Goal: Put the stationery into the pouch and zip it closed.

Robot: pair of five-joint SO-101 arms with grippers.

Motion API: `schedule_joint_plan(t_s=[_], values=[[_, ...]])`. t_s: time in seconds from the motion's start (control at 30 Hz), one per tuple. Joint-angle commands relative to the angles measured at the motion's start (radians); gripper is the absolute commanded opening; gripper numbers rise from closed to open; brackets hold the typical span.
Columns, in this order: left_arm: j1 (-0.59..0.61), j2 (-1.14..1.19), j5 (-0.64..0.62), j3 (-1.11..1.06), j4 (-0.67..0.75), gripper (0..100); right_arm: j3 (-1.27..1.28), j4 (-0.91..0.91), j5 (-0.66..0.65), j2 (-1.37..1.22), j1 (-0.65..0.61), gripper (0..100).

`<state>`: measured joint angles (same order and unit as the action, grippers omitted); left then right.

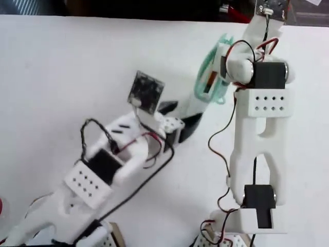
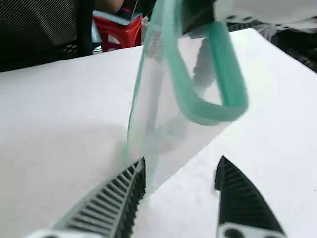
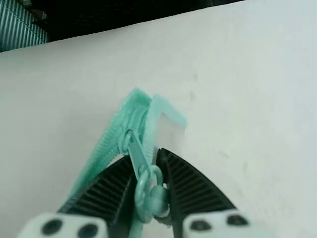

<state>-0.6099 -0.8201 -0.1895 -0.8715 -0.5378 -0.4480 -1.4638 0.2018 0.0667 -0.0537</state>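
Observation:
A clear pouch point(image 1: 201, 91) with mint-green trim is held up off the white table point(image 1: 61, 67), tilted. Something orange and dark shows through its wall point(image 1: 208, 82). My right gripper point(image 1: 222, 69) is at the pouch's upper end. In the right wrist view this gripper point(image 3: 144, 159) is shut on the green zipper pull point(image 3: 143, 181), on the zipper band point(image 3: 116, 129). My left gripper point(image 1: 180, 117) is at the pouch's lower end. It stands open point(image 2: 182, 163), with the pouch's lower corner point(image 2: 158, 148) against one ribbed finger point(image 2: 124, 198) and the green loop point(image 2: 208, 99) above.
The table's far edge point(image 1: 128, 17) meets a dark background. A red box point(image 2: 119, 29) stands beyond that edge. Cables point(image 1: 218, 139) hang along both arms. The arm bases point(image 1: 241, 226) are at the near edge, with bare tabletop to the far left.

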Motion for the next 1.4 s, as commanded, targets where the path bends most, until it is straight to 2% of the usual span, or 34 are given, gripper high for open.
schedule_joint_plan(t_s=[0.0,0.13,0.33,0.67,0.87,1.1,1.23,1.37], values=[[-0.053,-0.11,0.006,-0.074,0.118,23,-0.055,-0.002,0.028,-0.002,0.005,2.2],[-0.031,-0.117,0.005,-0.106,0.203,23,-0.054,-0.012,0.037,-0.076,-0.005,2.2],[0.022,0.116,-0.002,-0.091,0.376,23,-0.055,-0.03,0.08,-0.102,-0.005,2.1],[0.012,0.355,-0.002,0.072,0.405,20,-0.055,-0.027,0.078,-0.111,-0.004,2.1],[0.041,0.552,0.011,0.126,0.543,17,-0.052,-0.038,0.077,-0.104,0.001,2.1],[0.033,0.65,0.245,0.13,0.715,8,-0.049,-0.051,0.038,-0.113,0.035,2.1],[0.031,0.65,0.282,0.103,0.735,2,-0.049,-0.054,0.04,-0.111,0.053,2.1],[0.041,0.595,0.282,0.051,0.733,2,-0.026,-0.059,0.038,-0.11,0.054,2.2]])
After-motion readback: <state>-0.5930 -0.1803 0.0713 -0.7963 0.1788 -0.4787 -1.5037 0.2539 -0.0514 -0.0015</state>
